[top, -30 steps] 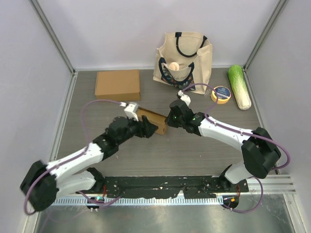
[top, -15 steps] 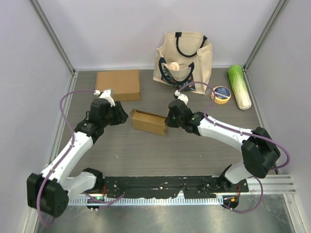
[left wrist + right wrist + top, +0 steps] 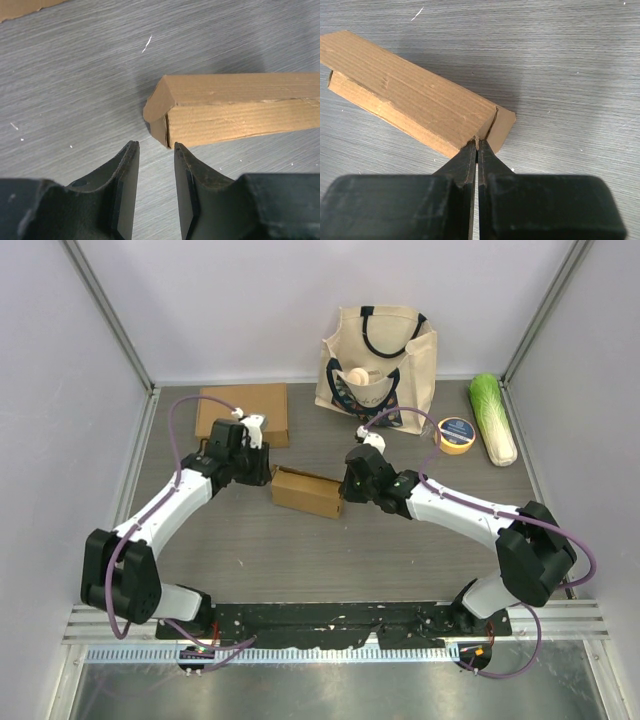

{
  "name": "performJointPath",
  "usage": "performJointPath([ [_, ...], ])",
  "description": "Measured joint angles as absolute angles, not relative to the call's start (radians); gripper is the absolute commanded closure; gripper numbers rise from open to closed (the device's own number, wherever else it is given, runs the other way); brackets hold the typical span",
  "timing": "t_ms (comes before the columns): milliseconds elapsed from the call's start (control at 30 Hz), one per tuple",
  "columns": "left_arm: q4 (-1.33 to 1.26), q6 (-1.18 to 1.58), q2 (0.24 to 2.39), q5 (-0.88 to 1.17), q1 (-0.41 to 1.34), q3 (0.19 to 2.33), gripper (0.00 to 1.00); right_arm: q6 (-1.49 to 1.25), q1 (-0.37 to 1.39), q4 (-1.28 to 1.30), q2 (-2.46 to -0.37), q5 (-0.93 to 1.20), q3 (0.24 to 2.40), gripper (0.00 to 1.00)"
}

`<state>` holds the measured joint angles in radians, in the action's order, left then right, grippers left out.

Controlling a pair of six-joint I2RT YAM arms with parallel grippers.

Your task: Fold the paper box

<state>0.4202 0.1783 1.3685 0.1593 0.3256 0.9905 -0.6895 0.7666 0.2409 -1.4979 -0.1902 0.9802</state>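
Observation:
The brown paper box (image 3: 307, 492) lies closed up as a long block in the middle of the table. In the right wrist view my right gripper (image 3: 477, 143) is shut, its tips pinching the upper corner edge of the box (image 3: 410, 100) beside a loose end flap (image 3: 501, 127). From above, this right gripper (image 3: 344, 494) sits at the box's right end. My left gripper (image 3: 260, 473) stands just off the box's left end. Its jaws (image 3: 155, 147) are narrowly open with only bare table between them, and the box's end flap (image 3: 159, 107) sits slightly ajar just ahead.
A flat folded cardboard piece (image 3: 243, 412) lies at the back left, behind the left arm. A canvas tote bag (image 3: 378, 360) stands at the back, with a yellow tape roll (image 3: 454, 435) and a green cabbage (image 3: 493, 418) to its right.
My left gripper left the near side of the box, swung out to the left and came round to the box's left end while its jaws narrowed. The right gripper kept its pinch.

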Motion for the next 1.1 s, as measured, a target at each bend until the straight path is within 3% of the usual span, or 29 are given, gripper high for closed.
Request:
performJointPath([
  [367,0.438,0.121,1.502,0.152,0.325,1.072,0.62,-0.674,0.777,0.24,-1.498,-0.183,0.98,0.99],
  [600,0.444,0.12,1.562,0.169,0.325,1.137,0.9,-0.667,0.788,0.241,-1.499,-0.183,0.984,0.99],
  [700,0.47,0.122,1.563,0.179,0.327,1.143,0.95,-0.666,0.793,0.243,-1.499,-0.184,0.984,0.99],
  [1100,0.622,0.125,1.562,0.141,0.345,1.23,0.99,-0.654,0.829,0.28,-1.527,-0.228,1.026,0.99],
])
